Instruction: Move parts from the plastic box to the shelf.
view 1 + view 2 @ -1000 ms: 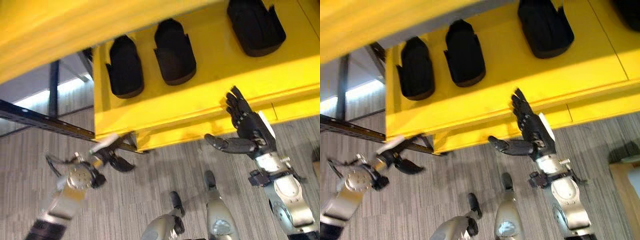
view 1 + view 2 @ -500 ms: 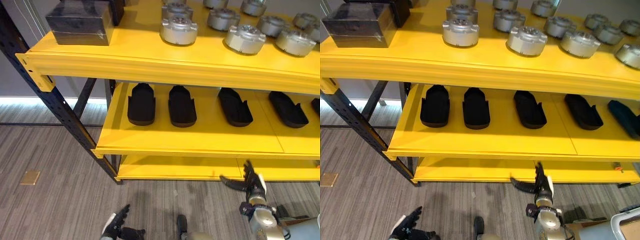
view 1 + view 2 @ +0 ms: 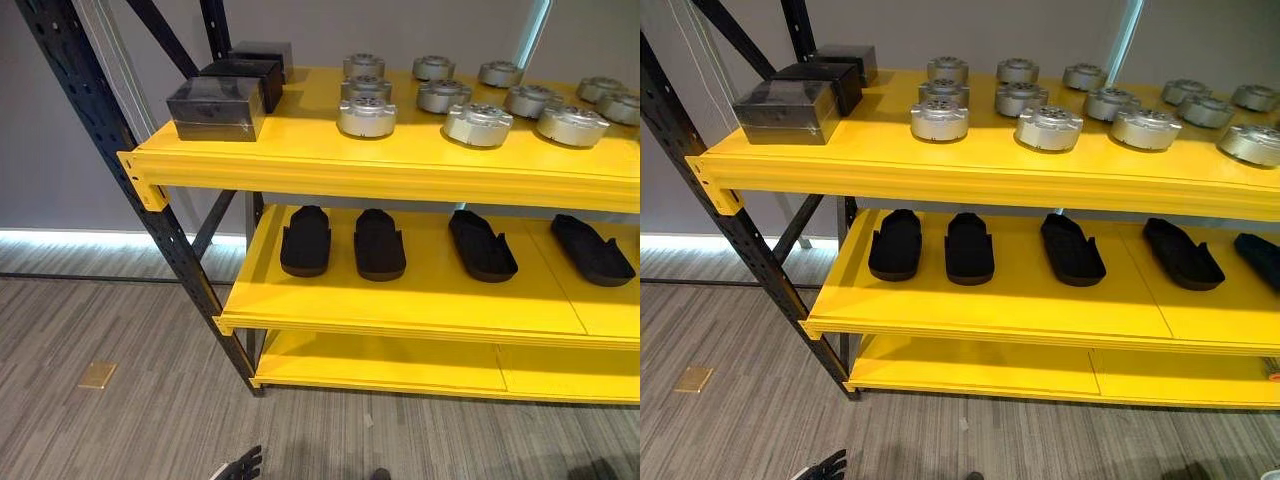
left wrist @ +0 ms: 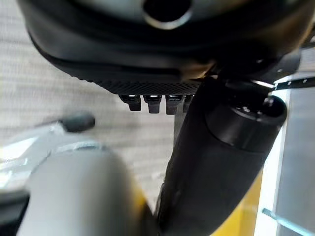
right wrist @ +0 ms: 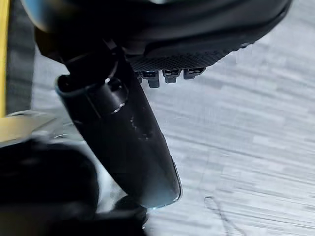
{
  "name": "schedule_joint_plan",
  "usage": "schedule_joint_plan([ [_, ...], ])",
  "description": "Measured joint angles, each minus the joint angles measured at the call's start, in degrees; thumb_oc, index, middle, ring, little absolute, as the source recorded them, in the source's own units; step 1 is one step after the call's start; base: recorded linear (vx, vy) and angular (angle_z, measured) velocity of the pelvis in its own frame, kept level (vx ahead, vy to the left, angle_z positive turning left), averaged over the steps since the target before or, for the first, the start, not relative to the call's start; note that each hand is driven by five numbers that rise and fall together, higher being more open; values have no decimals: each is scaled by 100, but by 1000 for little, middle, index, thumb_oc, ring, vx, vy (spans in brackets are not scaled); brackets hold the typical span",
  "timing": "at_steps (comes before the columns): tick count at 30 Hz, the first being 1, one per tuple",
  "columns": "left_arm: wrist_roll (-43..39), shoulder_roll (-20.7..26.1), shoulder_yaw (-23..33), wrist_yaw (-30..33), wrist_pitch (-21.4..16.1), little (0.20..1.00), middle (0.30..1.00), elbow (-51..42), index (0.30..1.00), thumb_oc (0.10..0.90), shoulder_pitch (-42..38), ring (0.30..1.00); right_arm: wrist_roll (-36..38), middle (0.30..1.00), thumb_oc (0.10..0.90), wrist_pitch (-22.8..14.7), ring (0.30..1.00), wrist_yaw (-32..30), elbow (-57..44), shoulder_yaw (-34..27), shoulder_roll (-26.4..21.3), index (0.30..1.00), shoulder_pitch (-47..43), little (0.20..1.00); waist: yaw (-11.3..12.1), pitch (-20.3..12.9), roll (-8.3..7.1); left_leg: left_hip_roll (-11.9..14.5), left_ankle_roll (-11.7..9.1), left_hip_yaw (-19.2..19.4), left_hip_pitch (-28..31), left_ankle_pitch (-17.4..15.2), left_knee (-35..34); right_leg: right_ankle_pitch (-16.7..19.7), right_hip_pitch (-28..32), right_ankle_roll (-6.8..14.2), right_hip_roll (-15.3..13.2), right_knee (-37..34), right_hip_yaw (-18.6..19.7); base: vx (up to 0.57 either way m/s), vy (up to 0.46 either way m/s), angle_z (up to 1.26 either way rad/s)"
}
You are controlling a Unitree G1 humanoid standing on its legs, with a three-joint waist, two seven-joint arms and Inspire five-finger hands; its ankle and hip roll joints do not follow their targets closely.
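We face a yellow shelf (image 3: 330, 165) on a dark blue-black upright frame (image 3: 120, 150), standing on a grey striped floor (image 3: 100, 420).

On the top level, a dark box (image 3: 215, 108) sits at the near left corner, with two more dark boxes (image 3: 245, 75) behind it toward the far left. To their right stand silver round parts (image 3: 367, 116) in rows running off to the right.

On the middle level lie black shoe-shaped parts (image 3: 305, 241): two side by side at the left, three more well apart to the right. The lowest level (image 3: 380, 365) is yellow too.

Our left robot hand (image 3: 238, 467) shows at the near edge over the floor, its fingers spread and straight, holding nothing; its wrist view shows the same straight fingertips (image 4: 150, 102) and thumb.

Our right robot hand (image 5: 128, 142) hangs over the floor, fingers (image 5: 170, 74) extended beside the thumb, nothing in it.
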Motion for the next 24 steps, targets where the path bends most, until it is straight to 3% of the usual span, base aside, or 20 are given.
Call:
schedule_joint_plan([
  [2, -444, -14, -1, -337, 232, 1000, 1000, -33, 1000, 900, -89, 1000, 5, 1000, 900, -135, 1000, 47, 13, 147, -17, 1000, -75, 1000, 18, -46, -84, 13, 38, 10, -10, 28, 0, -3, -1, 5, -2, 0, -22, 9, -44, 2],
  [6, -827, -85, -1, -330, 546, 1000, 1000, -67, 1000, 900, -182, 1000, 238, 1000, 900, -294, 1000, -339, 9, 167, -11, 1000, -74, 1000, -3, -57, -105, 34, 36, 37, 15, 24, 0, 3, 39, 6, 11, 0, -58, 5, -12, 0],
  [11, -824, -228, -38, -287, 531, 1000, 1000, 56, 1000, 900, -270, 1000, 502, 1000, 900, -518, 1000, -596, 7, 142, -46, 1000, 17, 1000, -26, -58, -91, 49, 32, 102, 80, 15, 4, 23, 49, -16, 33, 1, -27, 25, -13, -5],
  [21, -832, -252, -38, -111, 301, 1000, 1000, 298, 1000, 900, -301, 1000, 910, 1000, 900, -442, 1000, -313, 123, -20, -88, 1000, 117, 1000, -24, -52, -40, 66, 5, 119, 187, -23, 0, 8, 146, -27, 49, 0, -12, 19, -4, -1],
  [23, -973, -216, -53, -275, 200, 1000, 1000, -208, 1000, 900, -144, 1000, 960, 1000, 900, -504, 1000, -287, -164, 69, -143, 1000, 209, 1000, -24, -47, -42, 65, 9, 135, 173, -9, 0, 7, 101, -26, 48, 0, -12, -34, 24, -3],
  [24, -1233, -191, -77, -338, 319, 1000, 1000, -1426, 1000, 900, 211, 1000, 946, 1000, 900, -335, 1000, -360, -1293, 343, -356, 1000, 653, 1000, -16, -2, -34, 64, 11, 137, 148, 6, -1, 13, 107, -24, 46, 0, -9, -64, 25, 4],
])
